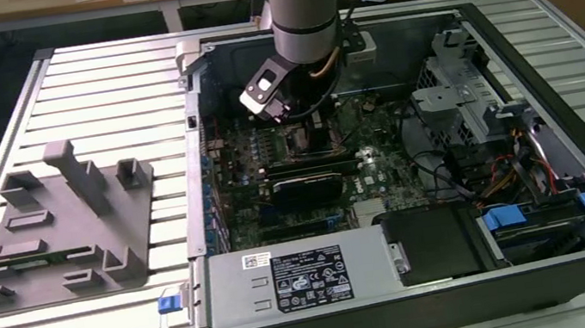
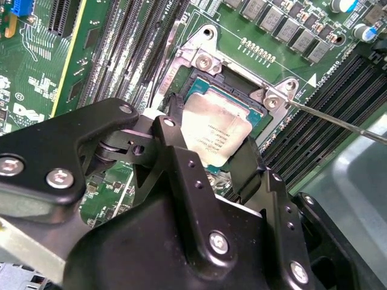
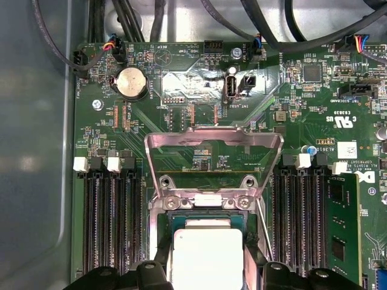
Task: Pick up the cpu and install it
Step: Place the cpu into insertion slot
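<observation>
The cpu (image 2: 214, 130) is a flat square chip with a shiny silver top, lying level in or just over the black-framed socket (image 2: 205, 60) on the green motherboard. My gripper (image 2: 211, 138) has one black finger (image 2: 172, 121) against each of two opposite edges of the chip, shut on it. In the first wrist view the cpu (image 3: 207, 254) sits between the same fingers of the gripper (image 3: 207, 269), below the socket's metal load plate (image 3: 214, 145), which is swung open. In the exterior view the gripper (image 1: 303, 119) reaches down into the open computer case (image 1: 527, 24).
The thin socket lever (image 2: 338, 124) sticks out beside the socket. Memory slots (image 3: 112, 223) flank it on both sides. A black finned card (image 1: 313, 187) lies nearer the front, and a grey fixture (image 1: 59, 234) stands on the slatted table at the exterior view's left.
</observation>
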`<state>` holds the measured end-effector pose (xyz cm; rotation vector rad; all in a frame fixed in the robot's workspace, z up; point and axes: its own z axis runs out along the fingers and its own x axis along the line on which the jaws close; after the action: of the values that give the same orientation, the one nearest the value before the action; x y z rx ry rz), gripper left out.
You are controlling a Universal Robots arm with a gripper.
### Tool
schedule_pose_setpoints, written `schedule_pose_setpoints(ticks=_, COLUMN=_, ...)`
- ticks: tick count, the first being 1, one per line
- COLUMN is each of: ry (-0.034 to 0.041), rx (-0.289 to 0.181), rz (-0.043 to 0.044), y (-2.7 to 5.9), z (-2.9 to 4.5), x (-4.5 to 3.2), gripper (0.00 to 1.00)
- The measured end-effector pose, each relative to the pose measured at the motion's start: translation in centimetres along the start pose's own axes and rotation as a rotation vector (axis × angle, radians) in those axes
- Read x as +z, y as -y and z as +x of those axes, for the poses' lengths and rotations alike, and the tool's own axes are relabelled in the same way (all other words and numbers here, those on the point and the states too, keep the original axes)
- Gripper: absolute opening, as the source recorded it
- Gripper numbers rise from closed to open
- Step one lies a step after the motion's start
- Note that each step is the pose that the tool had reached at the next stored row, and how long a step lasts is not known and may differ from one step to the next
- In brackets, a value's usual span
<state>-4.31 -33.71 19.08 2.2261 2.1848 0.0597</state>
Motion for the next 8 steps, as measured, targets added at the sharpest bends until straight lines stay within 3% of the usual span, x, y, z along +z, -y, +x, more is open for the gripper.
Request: schedule_pose_setpoints(ticks=8, ry=-0.0003, rx=0.0, rz=-0.0001, y=0.0, z=0.02, x=0.02, gripper=0.55)
